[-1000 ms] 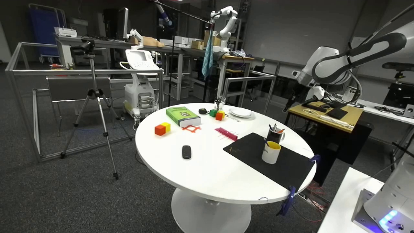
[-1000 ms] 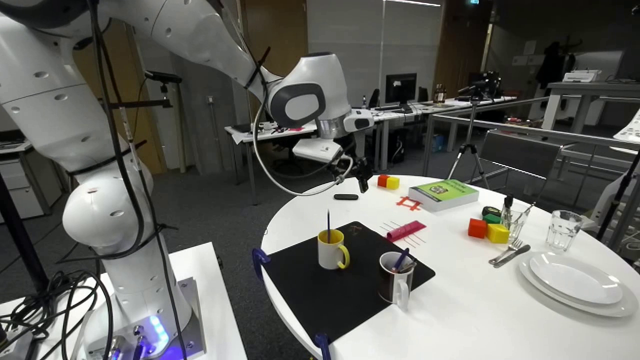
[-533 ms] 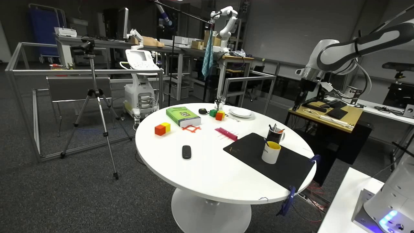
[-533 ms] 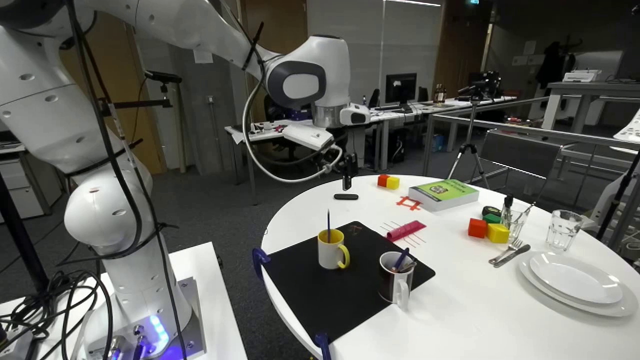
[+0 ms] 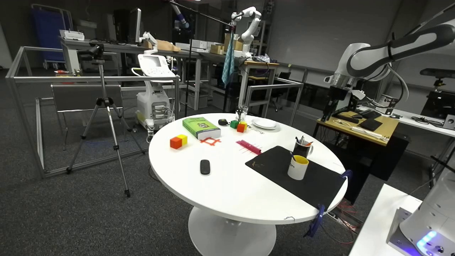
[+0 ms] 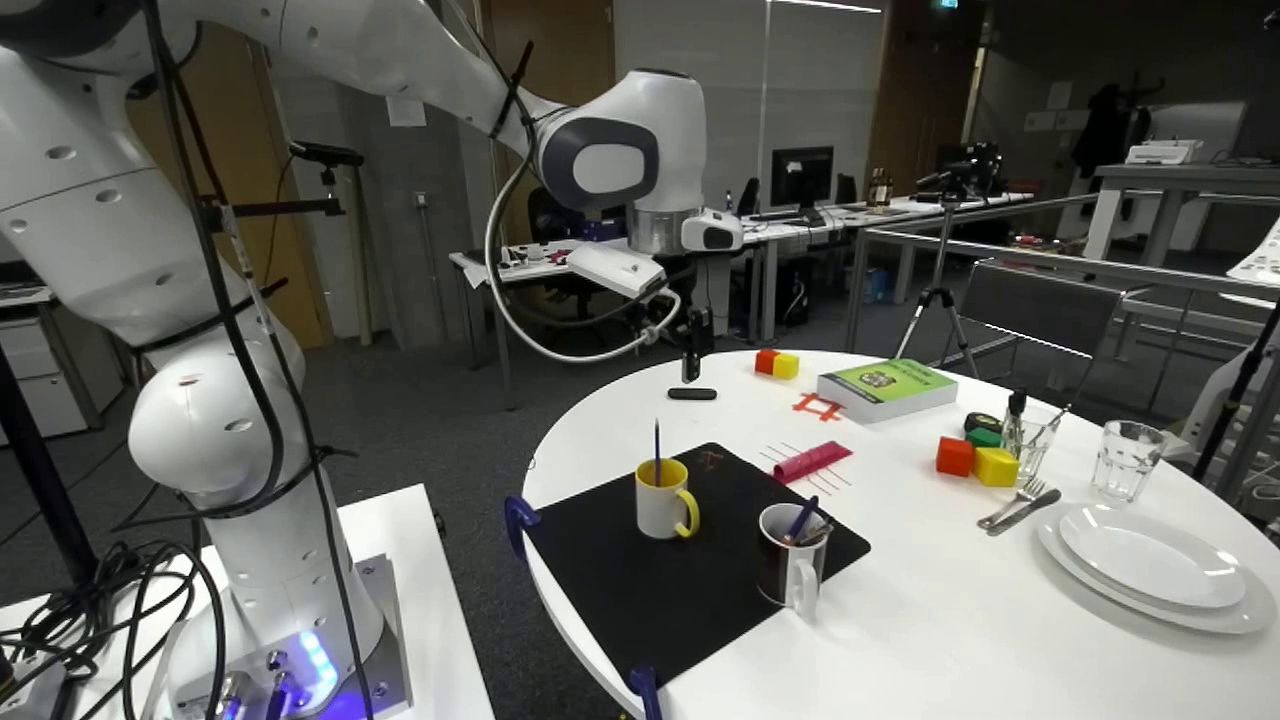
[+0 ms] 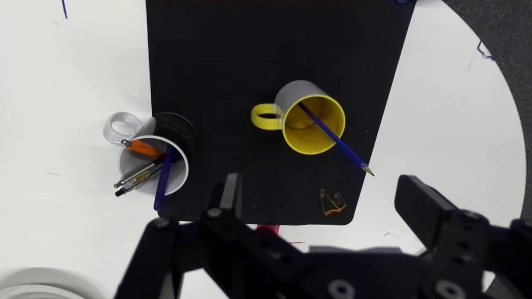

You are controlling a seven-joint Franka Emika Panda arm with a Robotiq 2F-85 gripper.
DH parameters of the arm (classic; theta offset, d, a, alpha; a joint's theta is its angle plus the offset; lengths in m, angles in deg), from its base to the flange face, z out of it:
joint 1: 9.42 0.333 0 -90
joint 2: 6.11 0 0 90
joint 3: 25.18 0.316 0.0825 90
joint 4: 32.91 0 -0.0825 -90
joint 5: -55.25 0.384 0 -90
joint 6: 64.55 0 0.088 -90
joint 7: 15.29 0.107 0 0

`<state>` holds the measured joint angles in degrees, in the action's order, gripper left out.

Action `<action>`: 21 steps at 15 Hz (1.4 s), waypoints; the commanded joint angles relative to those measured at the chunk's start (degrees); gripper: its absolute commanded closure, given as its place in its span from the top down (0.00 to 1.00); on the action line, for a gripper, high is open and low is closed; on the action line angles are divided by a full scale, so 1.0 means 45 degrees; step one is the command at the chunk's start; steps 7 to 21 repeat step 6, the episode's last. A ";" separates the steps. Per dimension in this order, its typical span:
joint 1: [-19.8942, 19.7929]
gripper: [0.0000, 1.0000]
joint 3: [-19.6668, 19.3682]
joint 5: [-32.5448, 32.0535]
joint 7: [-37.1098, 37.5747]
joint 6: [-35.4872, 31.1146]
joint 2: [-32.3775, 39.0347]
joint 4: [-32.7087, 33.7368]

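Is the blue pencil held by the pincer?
No, the pincer stands open and the blue pencil leans inside the yellow-lined mug.

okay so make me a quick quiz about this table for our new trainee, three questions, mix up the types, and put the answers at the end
1. How many plates make up the white stack?
2. True or false: the end effector is open, with nothing between its fingers.
3. What leans inside the yellow-lined mug?
A) a fork
B) a pencil
C) a knife

Key: 1. Two. 2. True. 3. B.
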<state>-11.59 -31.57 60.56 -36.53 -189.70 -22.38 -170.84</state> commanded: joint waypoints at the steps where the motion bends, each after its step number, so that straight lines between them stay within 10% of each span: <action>1: 0.0072 1.00 -0.0067 -0.0029 0.0029 0.0024 0.0017 0.0029; 21: 0.0070 1.00 -0.0064 -0.0027 0.0030 0.0024 0.0064 0.0075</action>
